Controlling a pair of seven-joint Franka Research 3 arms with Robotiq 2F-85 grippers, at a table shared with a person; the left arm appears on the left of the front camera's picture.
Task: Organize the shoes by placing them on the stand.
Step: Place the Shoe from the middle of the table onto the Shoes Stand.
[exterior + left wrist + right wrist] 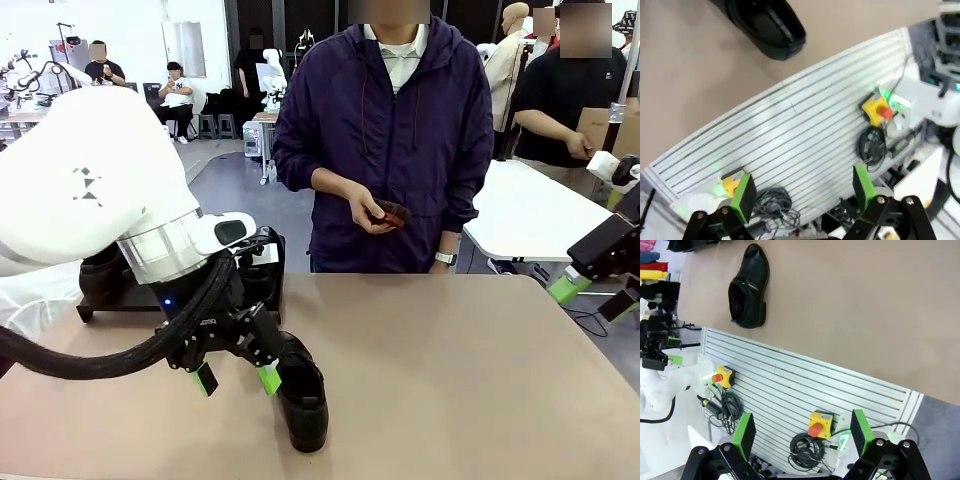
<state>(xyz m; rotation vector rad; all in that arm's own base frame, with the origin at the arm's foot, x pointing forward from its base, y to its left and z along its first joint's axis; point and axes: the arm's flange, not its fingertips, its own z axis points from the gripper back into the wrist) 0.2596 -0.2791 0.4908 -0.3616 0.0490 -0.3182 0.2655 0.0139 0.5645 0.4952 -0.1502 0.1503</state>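
One glossy black shoe [302,398] lies on the tan table near its front edge, heel toward me. My left gripper [236,379] hangs open just to its left, the nearer green pad close to the shoe's heel opening, nothing between the fingers. In the left wrist view the shoe [768,26] is at the top and the left gripper [804,192] is open over the table's edge. The black stand [112,308] sits at the far left, mostly hidden behind my left arm, with dark shoes on it. My right gripper [597,298] is open at the right edge. The shoe [749,287] lies far from the open right gripper [802,431].
A person in a purple jacket [385,110] stands at the far side, holding a small reddish-brown object [391,212]. A white slatted panel [805,135] with yellow stop-button boxes [876,108] and cables runs below the table's front edge. A white table [530,210] stands behind at right.
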